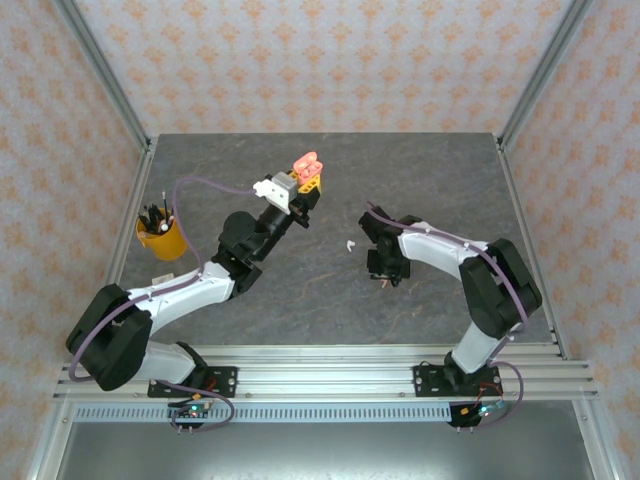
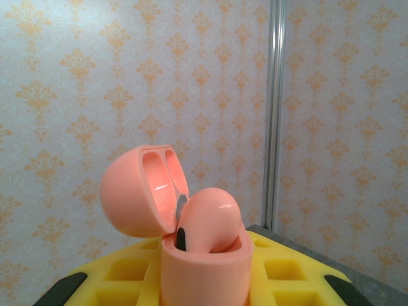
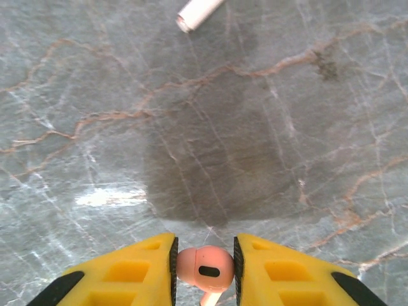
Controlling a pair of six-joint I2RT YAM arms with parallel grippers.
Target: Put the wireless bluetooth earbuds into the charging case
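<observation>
My left gripper (image 1: pixel 307 183) is raised over the back of the table, shut on a salmon-pink charging case (image 2: pixel 204 271) that stands upright between its yellow fingers (image 2: pixel 290 274). The case's lid (image 2: pixel 140 191) is flipped open to the left. One pink earbud (image 2: pixel 210 220) sits in the case, its rounded head sticking out. My right gripper (image 3: pixel 204 262) points down close above the marble table, shut on a second pink earbud (image 3: pixel 203 268) pinched between its pads. A white earbud (image 1: pixel 349 243) lies on the table just left of the right gripper (image 1: pixel 385 277); its stem (image 3: pixel 197 11) shows ahead of the fingers.
A yellow cup (image 1: pixel 160 238) holding dark pens stands at the table's left edge. Metal frame posts (image 1: pixel 530 90) and patterned walls close in the table on three sides. The grey marble tabletop (image 1: pixel 330 300) lies between the two arms.
</observation>
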